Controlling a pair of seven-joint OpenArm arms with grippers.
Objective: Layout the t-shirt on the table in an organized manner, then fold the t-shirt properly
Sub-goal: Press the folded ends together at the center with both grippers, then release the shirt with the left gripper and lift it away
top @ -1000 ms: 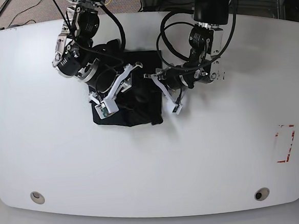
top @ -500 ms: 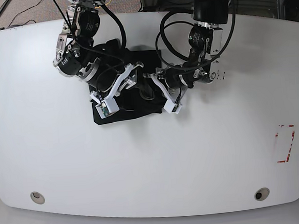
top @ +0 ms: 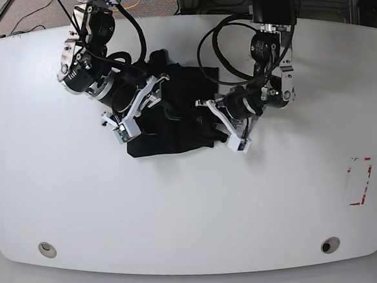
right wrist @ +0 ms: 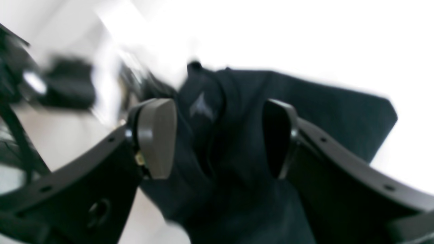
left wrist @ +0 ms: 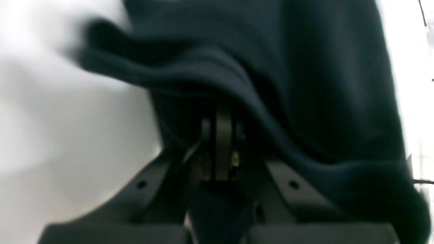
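The left gripper (top: pixel 230 131), clamped on the t-shirt (top: pixel 174 120), has dragged it sideways; the right gripper (right wrist: pixel 217 139) gapes; still bunched, layout unfinished.

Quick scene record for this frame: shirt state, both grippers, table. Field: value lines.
t-shirt: black, bunched in a heap at the table's far middle, not laid flat
left gripper: fingers shut on a fold of the shirt
right gripper: fingers spread apart, cloth lying between them, not clamped
table: white, glossy, bare in front of the shirt
red tape marks: near the base view's right edge, clear of the shirt
grommet holes: two at the near edge
wrist views: blurred
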